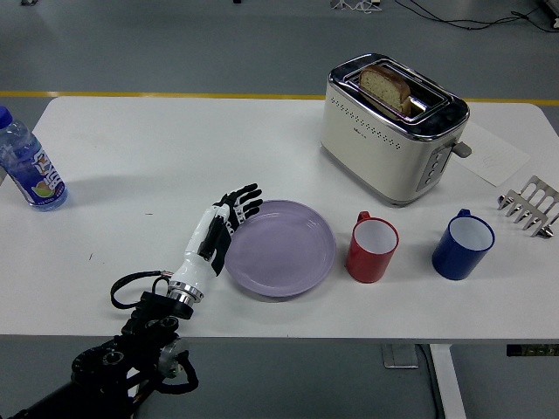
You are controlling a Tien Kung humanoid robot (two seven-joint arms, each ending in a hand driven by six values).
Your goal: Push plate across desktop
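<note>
A lilac plate [281, 248] lies flat on the white table [262, 148], its right rim close to a red mug [372, 249]. My left hand [218, 230], white with black fingers [245, 199], rests edge-on against the plate's left rim with the fingers straight and spread, holding nothing. Its black forearm comes up from the lower left corner. The right arm does not show.
A blue mug [462, 243] stands right of the red one. A cream toaster [391, 127] with bread in it sits behind them. A metal toast rack [530, 205] and paper lie at the far right. A water bottle [26, 166] stands at the left edge.
</note>
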